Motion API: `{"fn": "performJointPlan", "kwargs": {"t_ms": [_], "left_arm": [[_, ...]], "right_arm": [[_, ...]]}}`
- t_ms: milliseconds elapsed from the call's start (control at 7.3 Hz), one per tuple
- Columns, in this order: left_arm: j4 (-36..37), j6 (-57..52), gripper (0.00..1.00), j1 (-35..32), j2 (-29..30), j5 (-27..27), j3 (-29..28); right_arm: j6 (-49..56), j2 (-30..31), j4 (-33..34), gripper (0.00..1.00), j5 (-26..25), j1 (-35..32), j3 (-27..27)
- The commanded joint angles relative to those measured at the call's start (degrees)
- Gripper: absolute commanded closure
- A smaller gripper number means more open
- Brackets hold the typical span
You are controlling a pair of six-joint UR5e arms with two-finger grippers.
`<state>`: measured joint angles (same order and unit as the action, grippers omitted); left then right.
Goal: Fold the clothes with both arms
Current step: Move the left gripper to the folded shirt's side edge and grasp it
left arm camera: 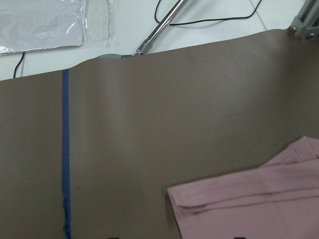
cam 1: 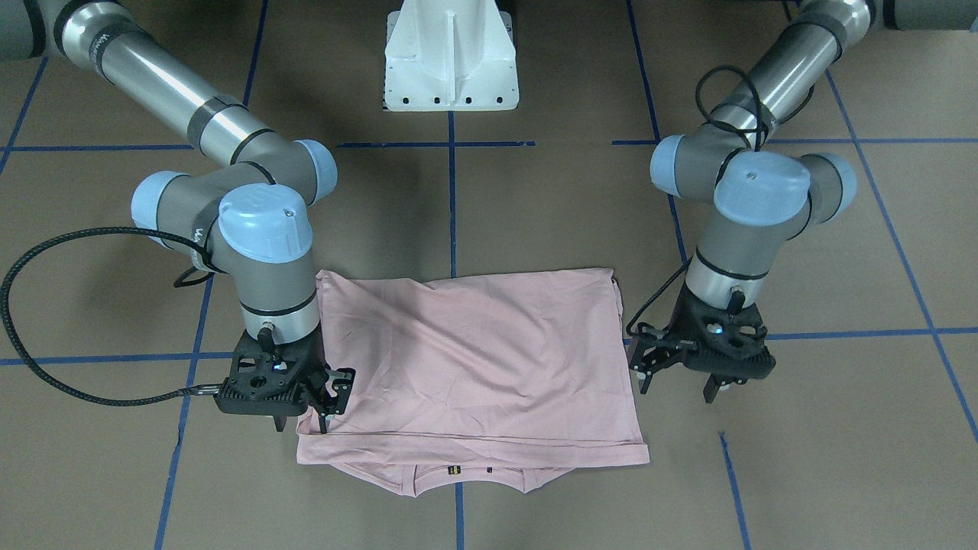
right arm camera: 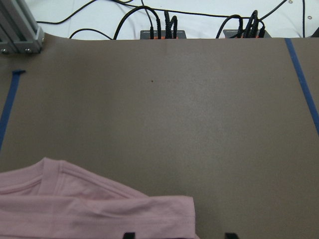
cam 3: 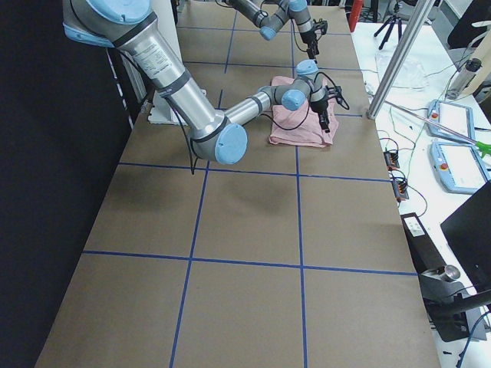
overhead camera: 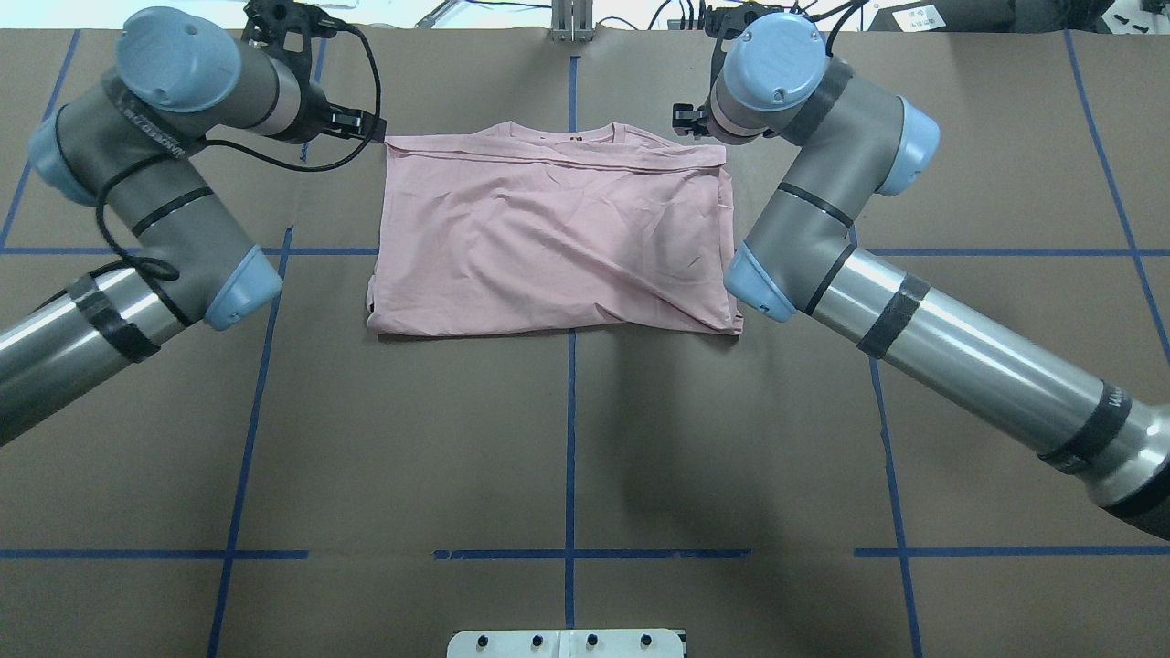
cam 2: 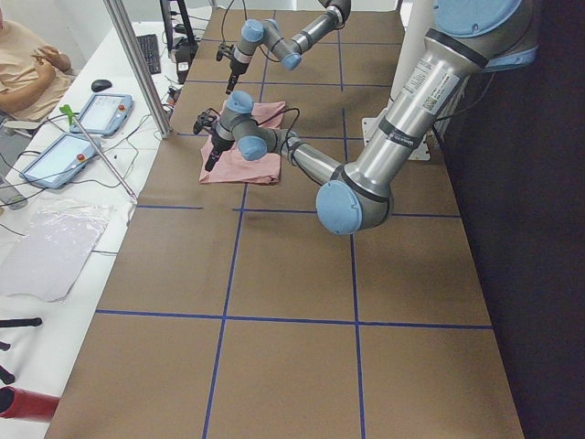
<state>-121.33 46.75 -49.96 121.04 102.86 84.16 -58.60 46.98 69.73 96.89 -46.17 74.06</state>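
Brown table [overhead camera: 411,439] crossed by blue tape lines [overhead camera: 570,439], and we begin at the white pedestal base [overhead camera: 567,642], well apart from the T-shirt [overhead camera: 548,247] on the robot's side. Moving outward, we reach the pale pink T-shirt itself, lying flat and folded into a rough rectangle, plain side up with soft creases. The left arm [overhead camera: 155,228] and right arm [overhead camera: 823,238] flank it, one at each side. At the shirt's far edge the collar [cam 1: 458,477] peeks out from under the folded layer, with a small dark label on it. Here the left gripper [cam 1: 676,391] hangs just beside the shirt's side edge, jaws spread, nothing between them. The right gripper [cam 1: 302,426] sits over the opposite far corner, jaws also apart; it does not touch the cloth. Beyond the shirt, black cables [right arm camera: 149,20] run along the table's end.
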Motion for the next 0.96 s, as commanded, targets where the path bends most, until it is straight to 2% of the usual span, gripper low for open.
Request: {"fn": "performJointPlan", "kwargs": {"t_ms": [0, 137, 274, 411, 822], "left_arm": [[-0.84, 5.32, 0.0, 5.27, -9.47, 1.12, 10.29], [-0.84, 11.63, 0.12, 8.79, -9.94, -0.71, 10.93], [-0.84, 16.22, 0.32, 13.26, -10.12, -4.38, 10.68], [-0.84, 18.53, 0.38, 15.22, -10.03, -5.12, 10.59], [-0.75, 18.55, 0.39, 17.0, -10.12, -5.3, 10.06]], "right_arm": [[3.94, 4.51, -0.12, 0.0, 3.65, -1.12, 6.69], [3.59, 4.61, -0.12, 0.0, 3.57, -1.12, 6.8], [3.5, 4.61, -0.12, 0.0, 3.57, -1.12, 6.8], [3.5, 4.69, -0.12, 0.0, 3.48, -1.03, 6.8], [3.49, 4.87, -0.12, 0.0, 3.39, -1.12, 6.8]]}}
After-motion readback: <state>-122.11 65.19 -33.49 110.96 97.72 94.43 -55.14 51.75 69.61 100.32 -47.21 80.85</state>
